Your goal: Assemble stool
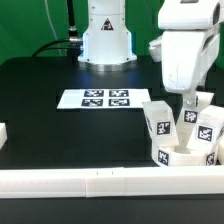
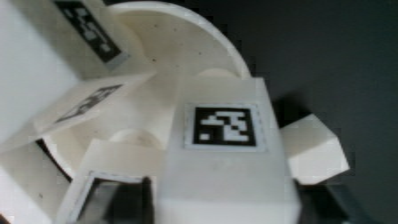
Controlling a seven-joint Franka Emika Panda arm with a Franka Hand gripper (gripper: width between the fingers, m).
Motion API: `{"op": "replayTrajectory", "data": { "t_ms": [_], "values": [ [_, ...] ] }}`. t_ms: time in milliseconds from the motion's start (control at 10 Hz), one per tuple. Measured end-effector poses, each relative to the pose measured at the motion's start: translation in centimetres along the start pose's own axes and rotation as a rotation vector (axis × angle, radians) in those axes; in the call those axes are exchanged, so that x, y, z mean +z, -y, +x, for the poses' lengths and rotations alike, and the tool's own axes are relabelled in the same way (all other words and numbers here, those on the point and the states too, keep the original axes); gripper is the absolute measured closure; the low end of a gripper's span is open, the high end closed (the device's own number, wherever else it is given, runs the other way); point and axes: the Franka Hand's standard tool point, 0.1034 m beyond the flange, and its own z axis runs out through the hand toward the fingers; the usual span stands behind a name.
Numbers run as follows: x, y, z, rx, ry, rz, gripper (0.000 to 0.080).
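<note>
The stool's round white seat (image 1: 181, 159) lies at the exterior view's right, by the front rail. Three tagged white legs stand up from it: one toward the exterior view's left (image 1: 158, 121), one in the middle (image 1: 191, 119) and one toward the right (image 1: 211, 126). My gripper (image 1: 190, 104) has come down from above onto the middle leg. In the wrist view that leg (image 2: 222, 125) fills the space between my dark fingers (image 2: 111, 200), with no gap at either side. Behind it are the seat (image 2: 178, 40) and another tagged leg (image 2: 86, 100).
The marker board (image 1: 105, 98) lies flat mid-table. A long white rail (image 1: 100, 183) runs along the front edge, and a white piece (image 1: 3, 134) pokes in at the exterior view's left edge. The robot's base (image 1: 105, 40) stands at the back.
</note>
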Motion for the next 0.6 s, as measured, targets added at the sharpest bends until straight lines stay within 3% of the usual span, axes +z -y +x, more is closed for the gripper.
{"op": "replayTrajectory", "data": {
  "t_ms": [300,600],
  "values": [
    [0.00,-0.03,-0.04,0.035,0.000,0.000,0.0464],
    [0.04,0.01,-0.06,0.338,-0.001,0.002,0.0464]
  ]
}}
